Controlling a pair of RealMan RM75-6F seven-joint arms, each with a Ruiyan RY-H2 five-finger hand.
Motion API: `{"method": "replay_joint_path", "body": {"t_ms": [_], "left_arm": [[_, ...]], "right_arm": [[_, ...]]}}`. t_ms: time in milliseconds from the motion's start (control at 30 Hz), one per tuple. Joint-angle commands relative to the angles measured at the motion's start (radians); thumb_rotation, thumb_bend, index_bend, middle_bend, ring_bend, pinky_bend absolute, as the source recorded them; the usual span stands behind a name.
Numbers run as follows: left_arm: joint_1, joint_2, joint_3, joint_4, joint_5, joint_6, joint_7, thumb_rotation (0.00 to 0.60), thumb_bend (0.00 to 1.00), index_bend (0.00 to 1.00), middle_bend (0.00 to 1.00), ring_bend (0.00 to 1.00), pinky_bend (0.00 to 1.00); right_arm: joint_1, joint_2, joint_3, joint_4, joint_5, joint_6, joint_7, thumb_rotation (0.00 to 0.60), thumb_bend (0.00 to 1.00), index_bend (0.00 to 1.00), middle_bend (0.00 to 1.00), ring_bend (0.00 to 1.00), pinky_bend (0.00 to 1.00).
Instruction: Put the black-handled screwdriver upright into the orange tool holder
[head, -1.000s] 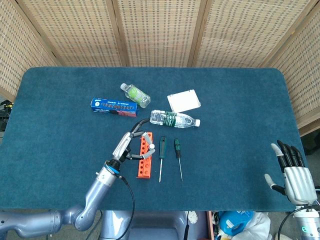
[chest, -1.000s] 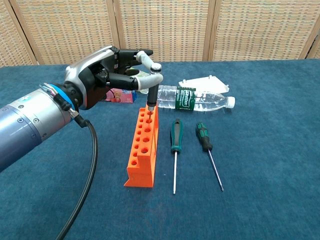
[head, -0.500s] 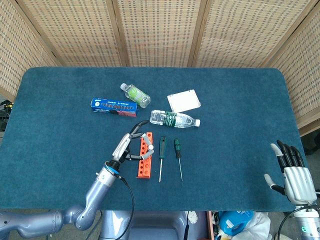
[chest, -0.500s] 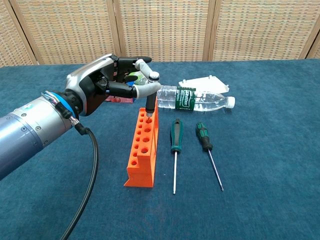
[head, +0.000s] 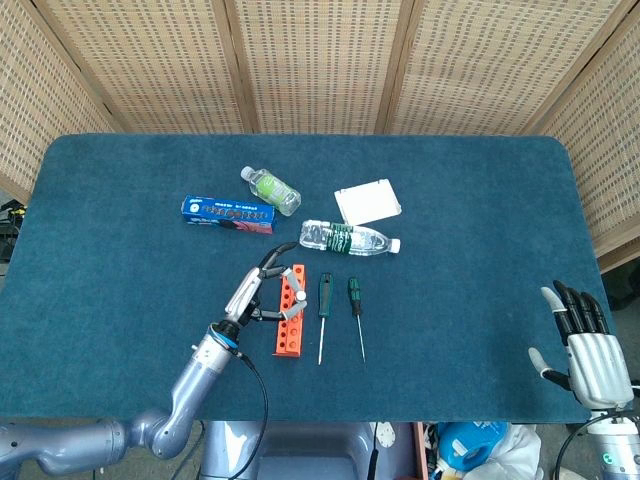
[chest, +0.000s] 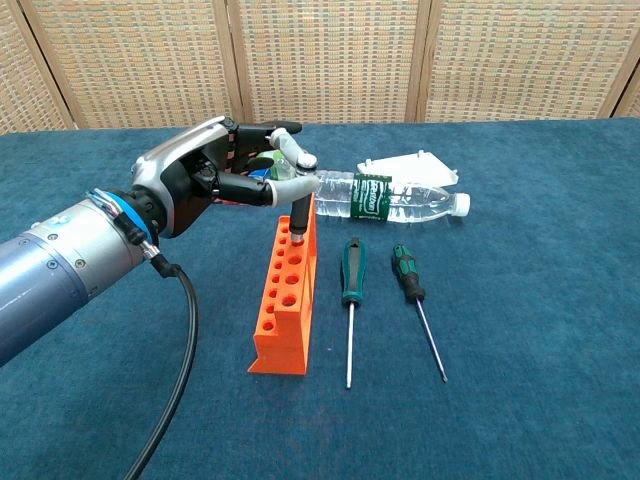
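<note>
The orange tool holder (chest: 285, 300) lies lengthwise on the blue table, seen from above as a holder (head: 289, 325) near the front middle. The black-handled screwdriver (chest: 300, 214) stands upright in a hole at the holder's far end. My left hand (chest: 215, 180) reaches in from the left and pinches the top of the handle between thumb and a finger; in the head view this left hand (head: 255, 290) sits just left of the holder. My right hand (head: 585, 345) rests open at the table's front right edge, holding nothing.
Two green-handled screwdrivers (chest: 352, 275) (chest: 407, 272) lie right of the holder. A clear water bottle (chest: 385, 197) lies behind it, with a white box (chest: 410, 165) beyond. A blue box (head: 228, 213) and a small green bottle (head: 270, 188) lie at the back left.
My left hand has lowered the black-handled screwdriver: its metal shaft showed above the holder before, and now only the handle stands out of the hole. The right hand has not moved.
</note>
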Motion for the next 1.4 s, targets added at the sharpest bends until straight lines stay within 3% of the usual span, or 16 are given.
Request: {"method": "replay_joint_path", "body": {"t_ms": [33, 1400], "left_arm": [[0.001, -0.002, 0.000, 0.002, -0.002, -0.003, -0.003, 0.600, 0.37, 0.64, 0.10, 0.00, 0.00], [0.003, -0.015, 0.001, 0.039, -0.007, -0.026, -0.019, 0.600, 0.37, 0.64, 0.10, 0.00, 0.00]], "right_arm": [[0.000, 0.001, 0.000, 0.000, 0.000, 0.001, 0.000, 0.600, 0.28, 0.00, 0.00, 0.00, 0.00], [0.000, -0.001, 0.001, 0.002, 0.002, -0.001, 0.002, 0.600, 0.28, 0.00, 0.00, 0.00, 0.00]]}}
